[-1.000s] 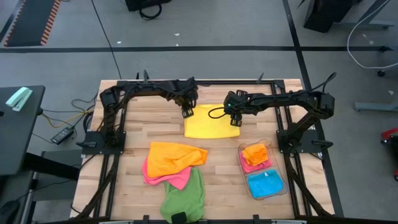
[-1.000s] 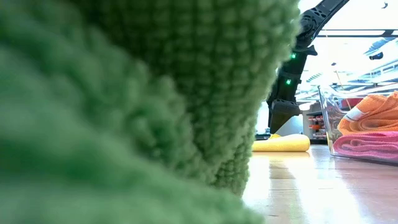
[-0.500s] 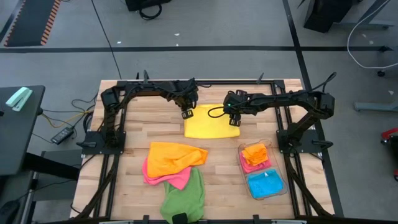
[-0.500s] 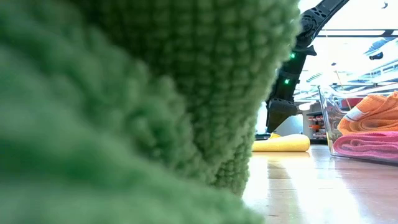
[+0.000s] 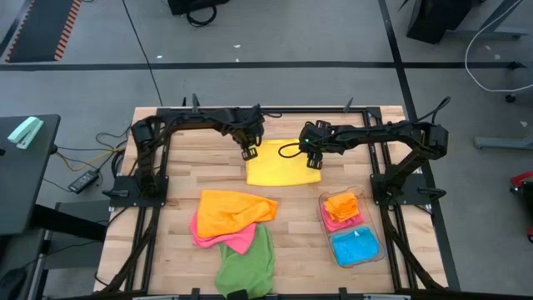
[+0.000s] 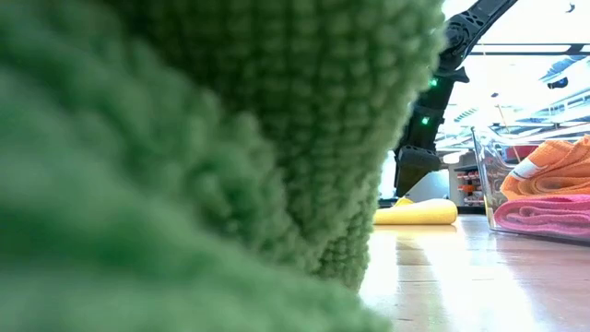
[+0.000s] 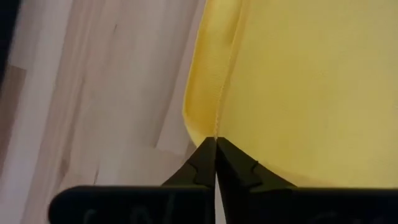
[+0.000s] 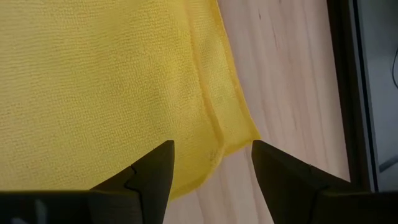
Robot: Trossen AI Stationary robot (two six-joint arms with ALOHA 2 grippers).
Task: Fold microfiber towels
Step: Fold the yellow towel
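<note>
A yellow towel (image 5: 283, 165), folded to a rectangle, lies flat on the far middle of the wooden table. My left gripper (image 5: 247, 152) is shut at its far left corner (image 7: 200, 134). My right gripper (image 5: 315, 163) stands open at the far right corner (image 8: 247, 134), one finger (image 8: 155, 165) over the cloth and the other (image 8: 273, 165) over bare wood, touching nothing that I can see. In the low view the yellow towel (image 6: 417, 212) shows as a low strip behind a green towel. My left gripper pinches the tip of the yellow towel's far left corner (image 7: 214, 138) between its two shut fingers (image 7: 199, 165). The fingers come from above, pointing down. How many layers they have cannot be told. The towel lies flat on the table.
A loose pile of orange (image 5: 233, 212), pink (image 5: 218, 237) and green (image 5: 248, 265) towels lies at the near middle. A clear bin (image 5: 370, 254) at the near right holds folded orange, pink and blue towels. The green towel (image 6: 203, 138) fills most of the low view.
My left gripper has shut on the yellow towel's far left corner, staying almost in place. The right gripper has kept still and open, and the towel lies as before.
</note>
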